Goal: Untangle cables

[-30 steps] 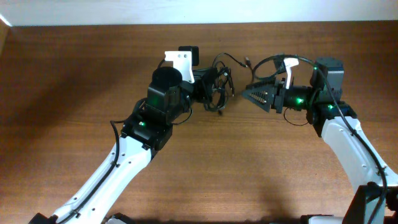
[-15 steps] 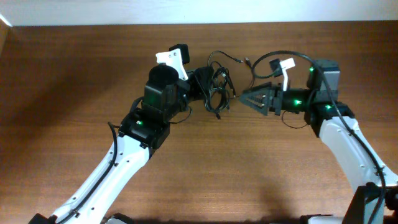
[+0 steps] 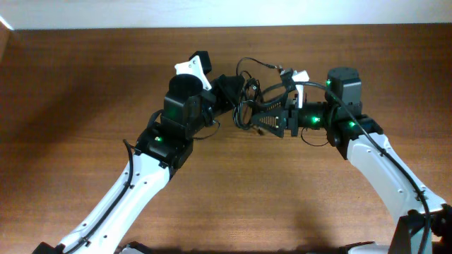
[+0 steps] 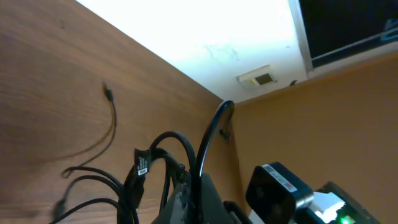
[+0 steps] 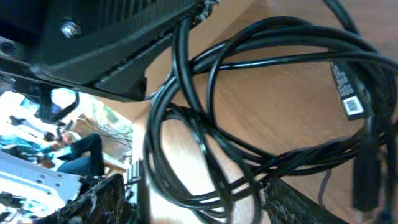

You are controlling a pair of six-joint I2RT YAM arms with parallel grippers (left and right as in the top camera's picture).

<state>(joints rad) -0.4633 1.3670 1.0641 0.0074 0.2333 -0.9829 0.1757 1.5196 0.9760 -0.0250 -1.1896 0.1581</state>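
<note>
The cables (image 3: pixel 247 101) are a tangled bunch of thin black cords held up above the wooden table, at the back middle. My left gripper (image 3: pixel 229 89) is shut on a loop of one cable at the tangle's left side; in the left wrist view that cord (image 4: pixel 208 140) rises from between my fingers (image 4: pixel 198 202). My right gripper (image 3: pixel 263 118) is open at the tangle's right side. In the right wrist view several cable strands (image 5: pixel 249 62) run between its spread fingers (image 5: pixel 199 208). A labelled plug (image 5: pixel 348 99) shows at the right.
A loose cable end with a small plug (image 3: pixel 281 69) trails toward the table's back edge; it also shows in the left wrist view (image 4: pixel 109 94). A white wall (image 3: pixel 226 13) borders the table's back. The two arms are close together over the tangle.
My right gripper has moved left and reached into the tangle, so strands now lie between its fingers. My left gripper has stayed nearly in place with its cable.
</note>
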